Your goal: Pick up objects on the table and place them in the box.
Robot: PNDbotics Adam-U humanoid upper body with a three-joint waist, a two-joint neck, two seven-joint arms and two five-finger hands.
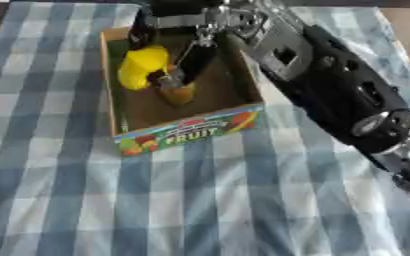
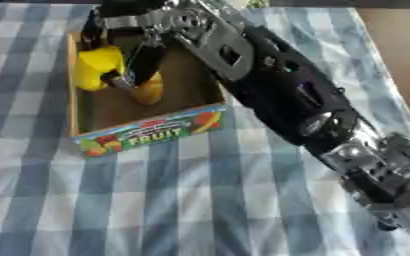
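Right now the right hand (image 1: 178, 47) reaches over the fruit box (image 1: 243, 85), fingers (image 1: 194, 60) curled round a yellow object (image 1: 143, 65) just above the orange piece (image 1: 179, 93). Letting go tilted, it might roll onto that piece.

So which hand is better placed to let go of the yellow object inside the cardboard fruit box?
The right. The right hand reaches over the open cardboard fruit box, its fingers curled around the rounded yellow object, which is still above the walls. The left hand shows in neither view.
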